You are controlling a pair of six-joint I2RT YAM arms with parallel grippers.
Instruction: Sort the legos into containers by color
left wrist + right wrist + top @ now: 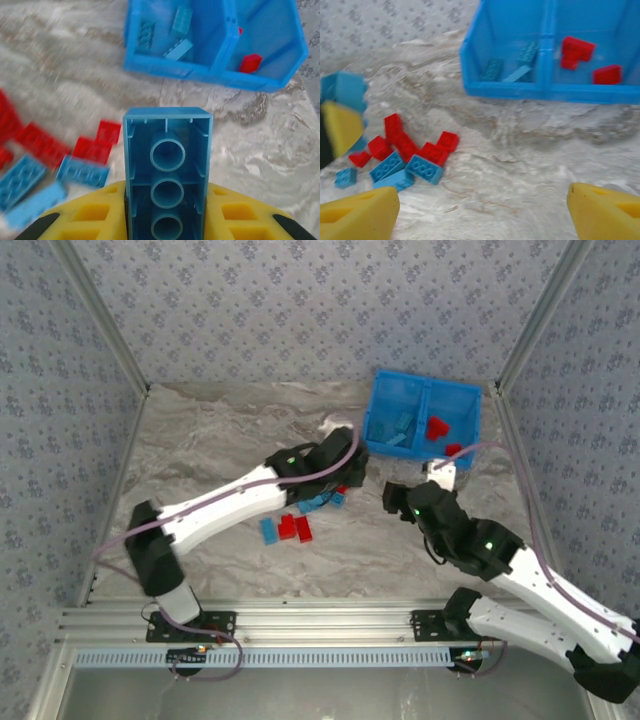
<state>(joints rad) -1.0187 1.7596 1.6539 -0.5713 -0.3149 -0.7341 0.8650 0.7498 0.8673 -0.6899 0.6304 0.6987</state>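
Clamping light blue brick (167, 165) between yellow pads (90, 217) of left gripper (167, 222), hollow underside facing wrist camera, table (260, 150) beyond it. Noted right gripper (482, 210) released, pads wide apart, nothing between, high over table. Found blue bin (505, 90) at far right of table: light blue bricks (515, 67) in left compartment, red bricks (576, 51) in right compartment, divider (547, 45) upright between. Logged loose pile (410, 155) of red and blue bricks on table, nearer and left of bin, apart from it.
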